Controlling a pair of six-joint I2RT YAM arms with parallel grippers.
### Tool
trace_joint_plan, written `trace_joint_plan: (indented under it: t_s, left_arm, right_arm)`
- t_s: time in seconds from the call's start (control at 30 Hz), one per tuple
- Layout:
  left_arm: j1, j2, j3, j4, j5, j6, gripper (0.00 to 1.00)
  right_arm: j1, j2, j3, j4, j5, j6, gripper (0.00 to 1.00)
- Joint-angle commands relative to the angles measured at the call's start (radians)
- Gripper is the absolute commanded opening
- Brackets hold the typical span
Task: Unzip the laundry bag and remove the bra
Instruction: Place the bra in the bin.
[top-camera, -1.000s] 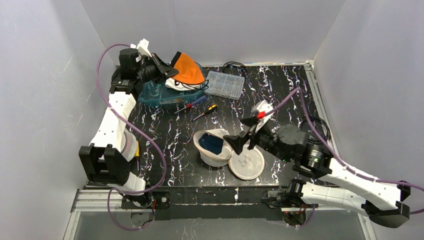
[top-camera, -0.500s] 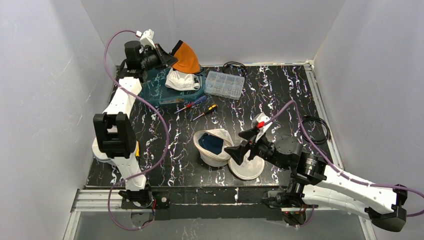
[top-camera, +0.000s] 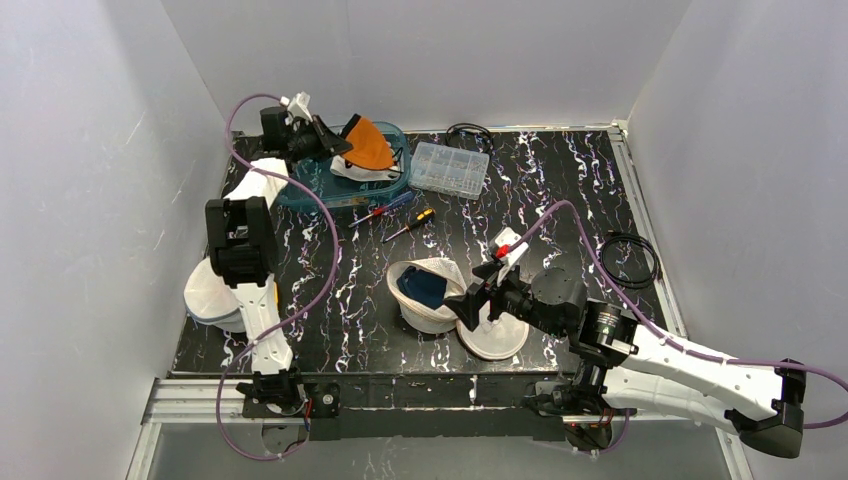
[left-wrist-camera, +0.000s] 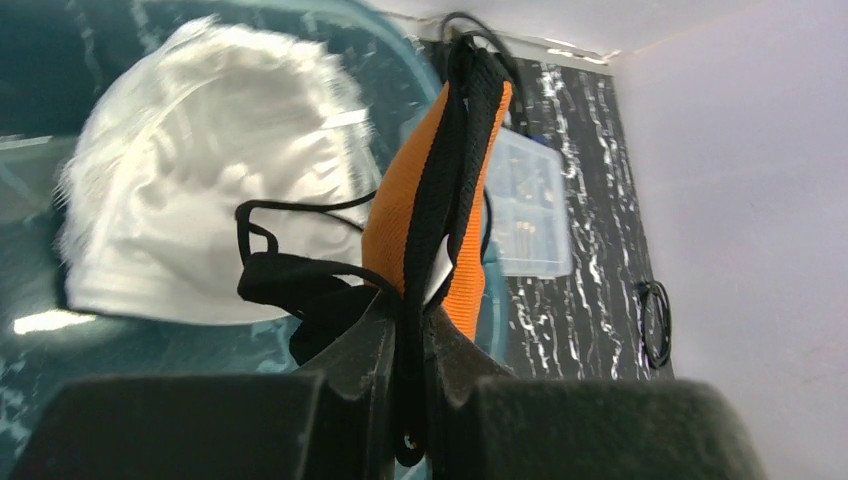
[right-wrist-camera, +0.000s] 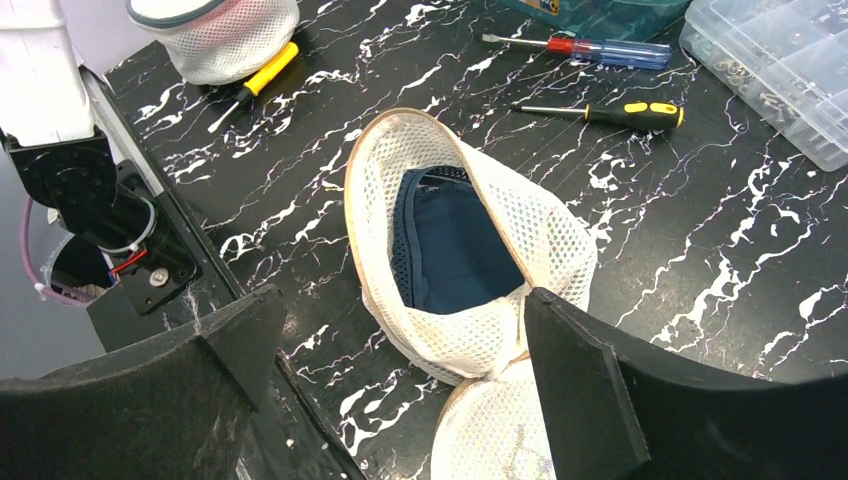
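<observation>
The left tool (left-wrist-camera: 408, 322) is clamped on an orange bra (left-wrist-camera: 445, 200) edged in black, its straps trailing, above the teal bin (top-camera: 330, 192) at the far left of the desk (top-camera: 570, 190). Near centre, the white mesh laundry bag (right-wrist-camera: 545, 240) gapes open with a dark blue garment (right-wrist-camera: 450, 250) inside. The right tool (right-wrist-camera: 400, 335) hovers over it, jaws spread wide.

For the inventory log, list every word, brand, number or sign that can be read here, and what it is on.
None can be read.
Teal bin, front marking: too blurred.
Red-blue screwdriver and yellow-black screwdriver: any print too small.
Orange bra, white tag: nothing legible.
</observation>
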Motion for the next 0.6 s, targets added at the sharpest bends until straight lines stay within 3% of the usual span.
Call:
trace_joint_plan:
  t_s: [0.0, 0.1, 0.13, 0.23, 0.33, 0.57]
  left_arm:
    - [0.013, 0.002, 0.001, -0.039, -0.060, -0.005, 0.00]
    - [0.014, 0.041, 0.054, -0.113, -0.098, 0.022, 0.00]
    - [0.013, 0.049, 0.065, -0.141, -0.109, 0.031, 0.07]
    - [0.014, 0.056, 0.083, -0.194, -0.134, 0.058, 0.41]
    - [0.014, 0.023, 0.074, -0.210, -0.165, 0.076, 0.57]
    - [0.013, -0.117, 0.036, -0.266, -0.297, 0.099, 0.67]
  right_arm:
    - [0.001, -0.013, 0.010, 0.037, 0.022, -0.021, 0.97]
    - [0.003, -0.015, 0.001, 0.037, 0.033, -0.023, 0.97]
    - [0.002, -0.015, -0.001, 0.038, 0.038, -0.023, 0.97]
    - [0.001, -0.012, -0.003, 0.043, 0.045, -0.029, 0.97]
    - [0.002, 0.004, 0.002, 0.048, 0.040, -0.037, 0.97]
    - [0.003, 0.032, 0.013, 0.075, 0.011, -0.035, 0.97]
